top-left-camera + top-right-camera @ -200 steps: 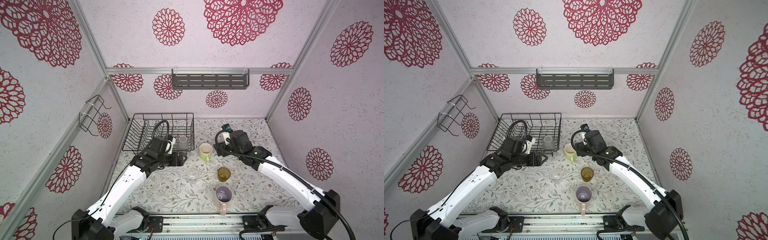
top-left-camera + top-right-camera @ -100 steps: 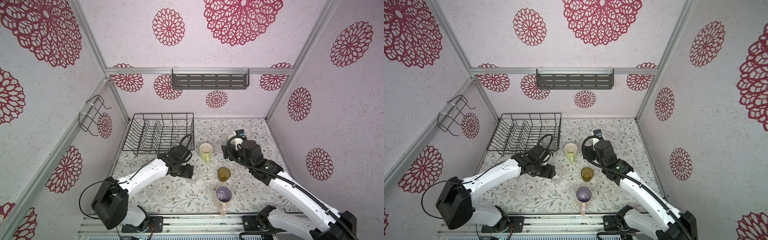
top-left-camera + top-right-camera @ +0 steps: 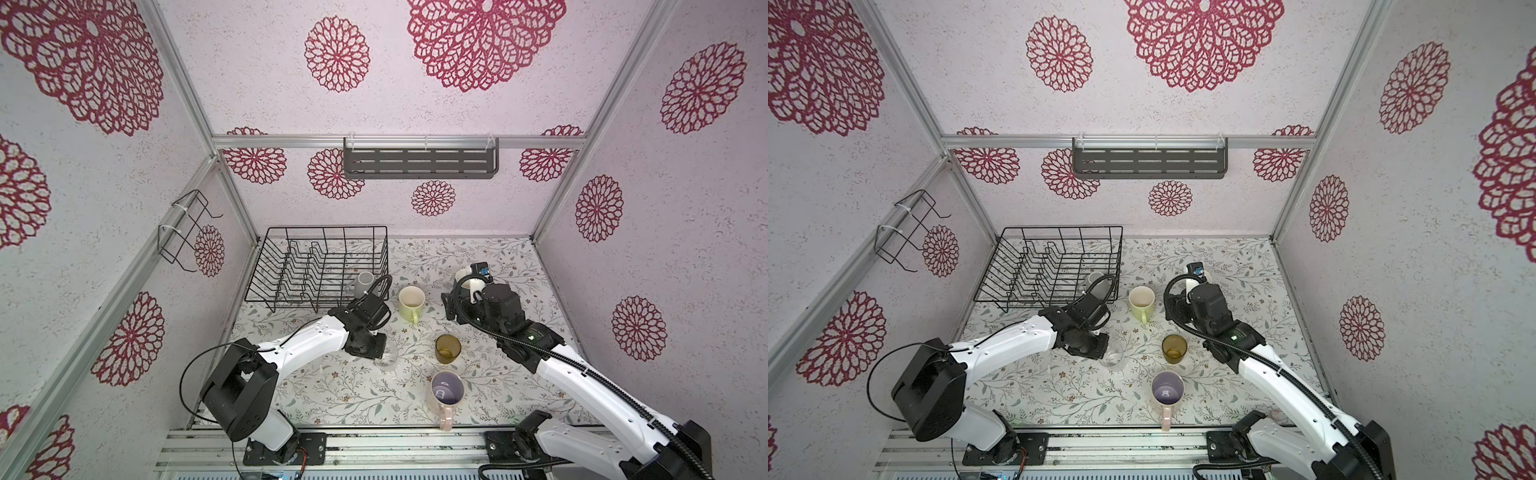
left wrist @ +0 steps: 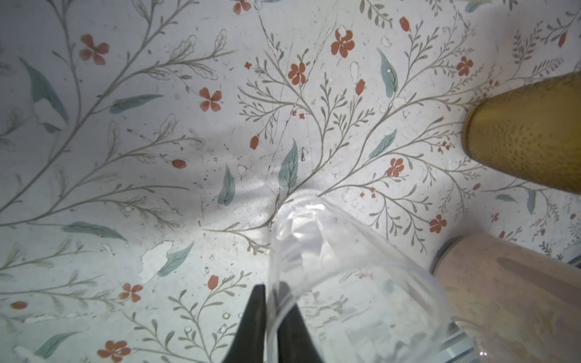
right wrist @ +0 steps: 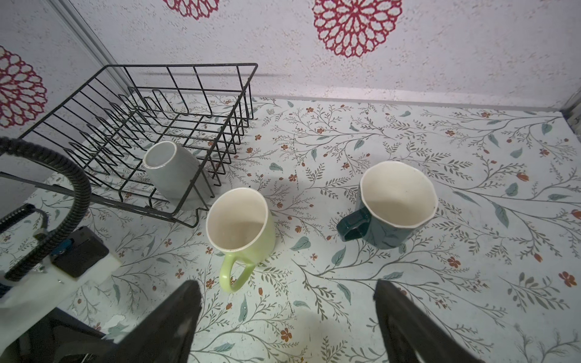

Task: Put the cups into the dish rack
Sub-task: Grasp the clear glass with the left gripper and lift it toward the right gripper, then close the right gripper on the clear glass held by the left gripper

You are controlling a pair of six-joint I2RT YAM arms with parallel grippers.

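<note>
My left gripper (image 4: 272, 314) is shut on the rim wall of the clear glass (image 4: 345, 267), which stands mid-table in both top views (image 3: 386, 358) (image 3: 1115, 358). Beside it are the amber tumbler (image 3: 447, 348) (image 4: 528, 132) and the pink mug (image 3: 446, 392) (image 4: 503, 283). My right gripper (image 5: 287, 314) hangs open over bare table, short of the yellow-green mug (image 5: 240, 224) (image 3: 411, 303) and the dark teal mug (image 5: 397, 204). A grey mug (image 5: 171, 171) (image 3: 365, 281) leans in the near right corner of the black dish rack (image 3: 316, 232) (image 5: 176, 66).
A dark slotted shelf (image 3: 419, 162) hangs on the back wall. A small bent wire holder (image 3: 187, 232) is fixed to the left wall. Walls close in the floral table on three sides.
My left arm came away from the dish rack to the clear glass, and its gripper shut on the rim. My right arm drew back to the right from the yellow-green mug.
</note>
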